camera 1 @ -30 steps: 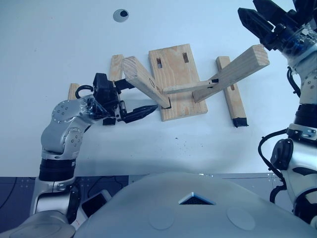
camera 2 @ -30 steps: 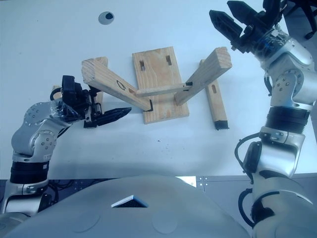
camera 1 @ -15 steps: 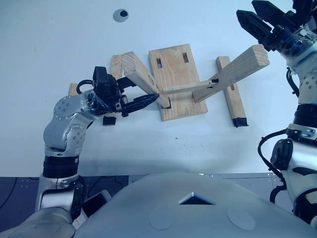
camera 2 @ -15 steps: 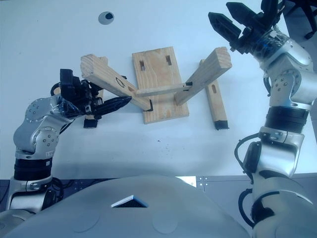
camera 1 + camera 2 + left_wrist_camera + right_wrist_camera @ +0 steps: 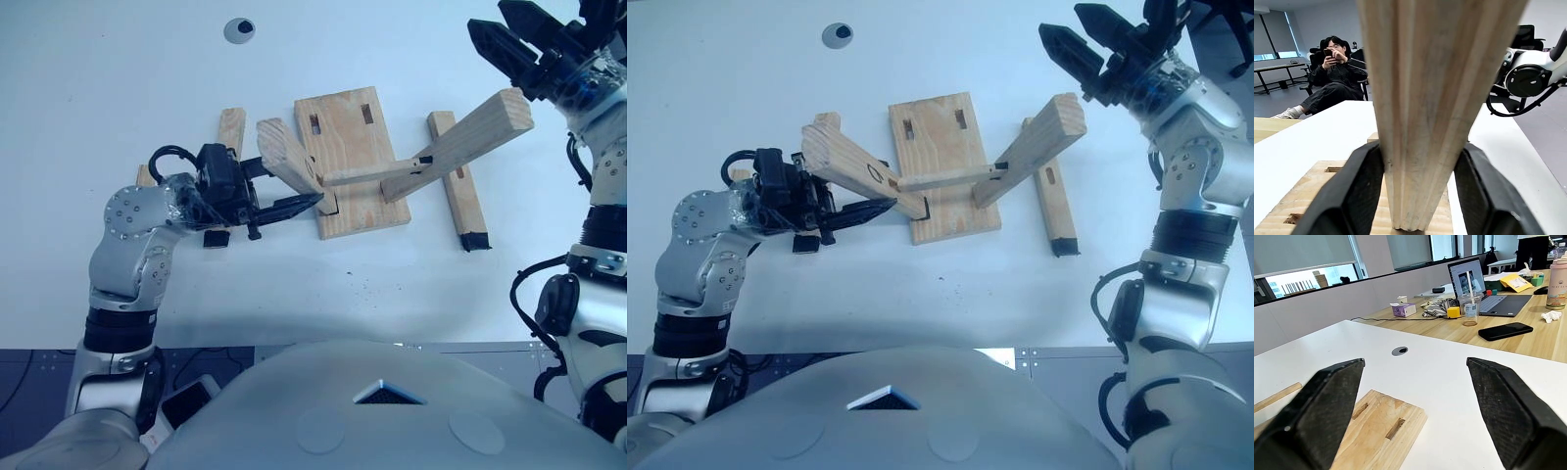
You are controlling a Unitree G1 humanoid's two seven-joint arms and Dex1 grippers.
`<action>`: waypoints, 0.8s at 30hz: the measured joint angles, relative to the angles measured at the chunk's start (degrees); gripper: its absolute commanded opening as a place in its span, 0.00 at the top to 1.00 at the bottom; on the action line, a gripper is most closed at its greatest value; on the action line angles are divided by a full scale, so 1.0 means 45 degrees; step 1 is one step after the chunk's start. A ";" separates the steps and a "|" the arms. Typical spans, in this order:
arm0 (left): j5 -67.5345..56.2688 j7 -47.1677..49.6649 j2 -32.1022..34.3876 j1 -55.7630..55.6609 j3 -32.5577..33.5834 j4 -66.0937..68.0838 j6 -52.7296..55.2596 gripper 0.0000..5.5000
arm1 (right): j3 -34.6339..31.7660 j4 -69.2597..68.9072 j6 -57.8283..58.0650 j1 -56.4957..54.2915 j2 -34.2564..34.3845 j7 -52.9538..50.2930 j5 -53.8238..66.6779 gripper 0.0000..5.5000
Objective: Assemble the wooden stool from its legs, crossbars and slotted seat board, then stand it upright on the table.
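Note:
The slotted seat board [image 5: 351, 162] lies flat on the white table [image 5: 118, 88]. Over it stands a half-built frame: a left leg [image 5: 284, 157] and a right leg [image 5: 470, 137] joined by a thin crossbar [image 5: 367, 176]. My left gripper [image 5: 294, 186] is shut on the left leg around its middle; in the left wrist view the leg [image 5: 1435, 98] sits tight between both fingers [image 5: 1364, 191]. My right gripper [image 5: 529, 44] hangs open just above the right leg's raised end, with nothing between its fingers [image 5: 1322, 401].
A loose leg with a black foot [image 5: 458, 181] lies flat to the right of the board. Two more wooden pieces [image 5: 231, 132] [image 5: 145, 176] lie on the left, behind my left arm. A round grommet [image 5: 238, 29] sits at the back of the table.
My left gripper has moved up to the left leg and shut around it; the leg has shifted slightly to the right. The right arm has stayed still.

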 measured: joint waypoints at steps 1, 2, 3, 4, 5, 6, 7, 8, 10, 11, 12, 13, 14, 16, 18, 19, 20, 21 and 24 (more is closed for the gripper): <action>0.0041 0.0003 0.0049 -0.0085 -0.0037 -0.0002 -0.0001 0.63 | 0.0000 -0.0013 0.0000 0.0001 0.0003 -0.0046 -0.0020 0.30; 0.0122 0.0001 0.0092 -0.0156 -0.0066 -0.0003 0.0003 0.63 | 0.0000 -0.0033 -0.0001 0.0002 0.0004 -0.0074 -0.0045 0.30; 0.0239 0.0012 0.0129 -0.0274 -0.0126 -0.0012 0.0019 0.63 | 0.0000 -0.0063 -0.0001 0.0004 0.0007 -0.0105 -0.0057 0.30; 0.0311 0.0097 0.0190 -0.0378 -0.0216 -0.0053 0.0058 0.63 | 0.0000 -0.0097 0.0000 0.0005 0.0011 -0.0171 -0.0058 0.30; 0.0516 0.0204 0.0204 -0.0480 -0.0351 -0.0082 0.0126 0.63 | -0.0001 -0.0126 0.0000 0.0007 0.0013 -0.0196 -0.0057 0.30; 0.0625 0.0282 0.0224 -0.0548 -0.0470 -0.0100 0.0195 0.63 | -0.0003 -0.0151 -0.0001 0.0012 0.0013 -0.0203 -0.0058 0.30; 0.0735 0.0388 0.0243 -0.0639 -0.0562 -0.0192 0.0290 0.63 | -0.0002 -0.0179 -0.0001 0.0017 0.0014 -0.0209 -0.0057 0.30; 0.0911 0.0476 0.0306 -0.0750 -0.0654 -0.0269 0.0381 0.63 | -0.0003 -0.0232 0.0000 0.0034 0.0017 -0.0216 -0.0055 0.30; 0.1245 0.0695 0.0592 -0.0859 -0.0887 -0.0489 0.0630 0.63 | -0.0010 -0.0329 0.0000 0.0160 0.0021 -0.0231 -0.0051 0.30; 0.1405 0.0801 0.0664 -0.0927 -0.1020 -0.0558 0.0730 0.63 | -0.0013 -0.0346 0.0000 0.0233 0.0022 -0.0240 -0.0051 0.30; 0.1524 0.0863 0.0716 -0.1022 -0.1100 -0.0649 0.0844 0.63 | -0.0014 -0.0361 0.0000 0.0253 0.0025 -0.0256 -0.0047 0.30; 0.1718 0.0932 0.0831 -0.1139 -0.1221 -0.0739 0.0904 0.63 | -0.0016 -0.0377 0.0000 0.0254 0.0025 -0.0283 -0.0046 0.30; 0.1973 0.1010 0.1113 -0.1346 -0.1433 -0.0934 0.1064 0.63 | -0.0019 -0.0394 0.0000 0.0260 0.0026 -0.0330 -0.0038 0.30; 0.2312 0.1194 0.1462 -0.1677 -0.1735 -0.1203 0.1556 0.63 | -0.0025 -0.0420 0.0001 0.0288 0.0033 -0.0382 -0.0020 0.30; 0.2538 0.1289 0.1855 -0.2202 -0.2119 -0.1365 0.2159 0.63 | -0.0024 -0.0545 0.0002 0.0488 0.0040 -0.0416 0.0010 0.30; 0.2629 0.1293 0.2023 -0.2439 -0.2312 -0.1363 0.2376 0.63 | -0.0016 -0.0668 0.0002 0.0699 0.0019 -0.0399 0.0005 0.30; 0.2678 0.1290 0.2153 -0.2678 -0.2519 -0.1313 0.2504 0.63 | -0.0010 -0.0784 -0.0007 0.1004 -0.0001 -0.0300 -0.0022 0.30; 0.2728 0.1250 0.2233 -0.2913 -0.2671 -0.1198 0.2543 0.63 | 0.0000 -0.0808 -0.0011 0.1345 -0.0013 -0.0193 -0.0111 0.30; 0.2578 0.1146 0.2305 -0.3417 -0.3029 -0.0718 0.2672 0.63 | 0.0015 -0.0824 -0.0011 0.1869 -0.0003 -0.0211 -0.0258 0.30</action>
